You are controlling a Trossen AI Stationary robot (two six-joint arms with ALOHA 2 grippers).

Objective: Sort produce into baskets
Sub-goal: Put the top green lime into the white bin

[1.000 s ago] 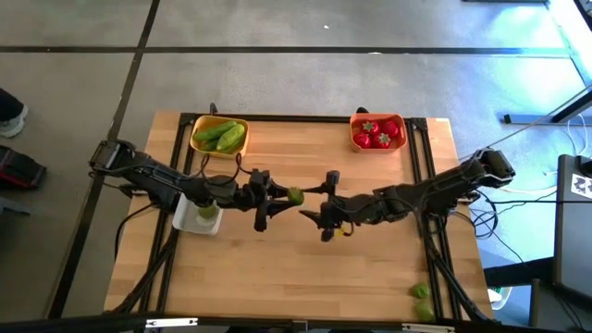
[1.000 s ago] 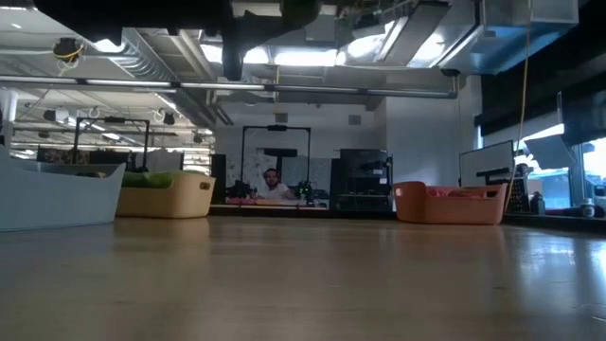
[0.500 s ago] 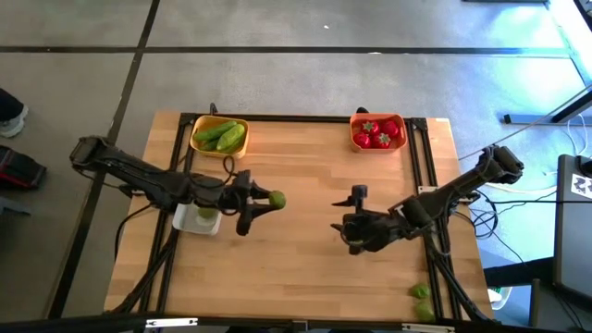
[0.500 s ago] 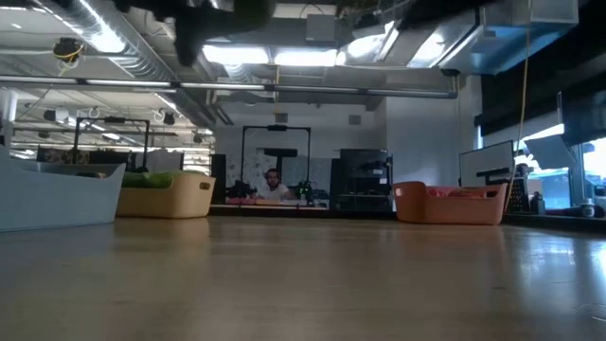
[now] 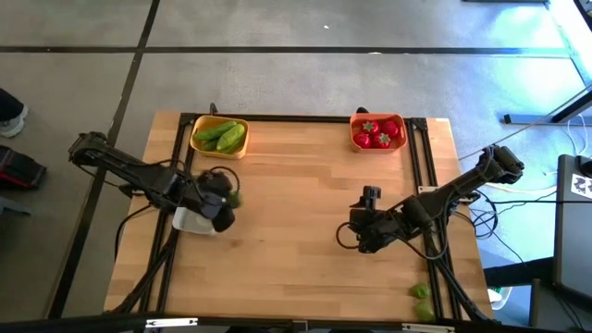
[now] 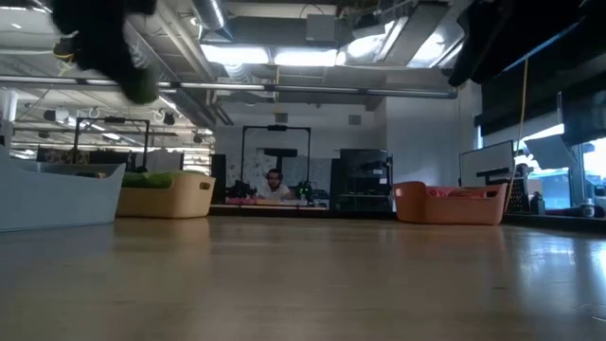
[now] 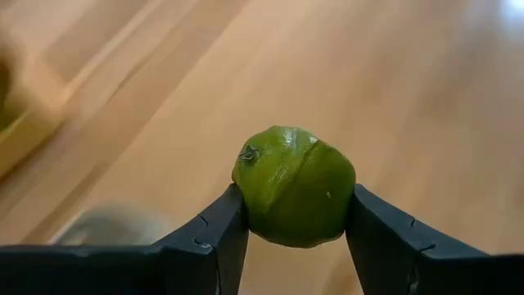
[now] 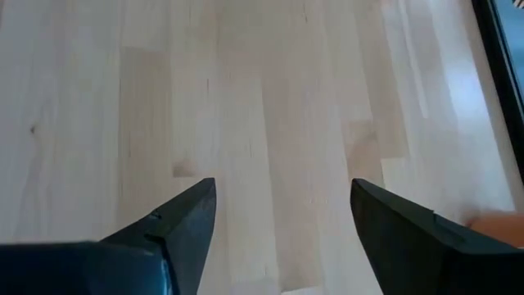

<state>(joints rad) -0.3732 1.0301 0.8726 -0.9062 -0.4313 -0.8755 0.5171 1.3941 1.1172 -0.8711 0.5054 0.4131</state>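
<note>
My left gripper (image 5: 229, 200) hangs over the table's left part, beside the whitish tray (image 5: 189, 220), shut on a small round green piece (image 7: 293, 187). My right gripper (image 8: 282, 221) stands open above bare wood right of the table's middle (image 5: 356, 237), with nothing between its fingers. The yellow basket (image 5: 219, 136) at the far left holds long green pieces. Red pieces fill the orange basket (image 5: 377, 131) at the far right. Two more green pieces (image 5: 421, 294) lie at the near right corner. My left gripper pinches the round green piece between its two fingers, one on each opposite side (image 7: 242, 205). The fingers slant downward. The piece is lifted clear of the table, its stem mark (image 7: 248, 153) facing the wrist camera.
The table's middle is bare wood (image 5: 296, 231). A black frame (image 5: 421, 185) runs along the table's edges. In the low view the tray (image 6: 47, 194), yellow basket (image 6: 166, 194) and orange basket (image 6: 450, 204) stand in a row, with a person (image 6: 275, 180) in the room behind.
My left gripper has carried the green piece from the table's middle toward the left edge, up to the whitish tray, tipping downward. My right gripper has drawn back toward the right edge and tipped downward, staying open.
</note>
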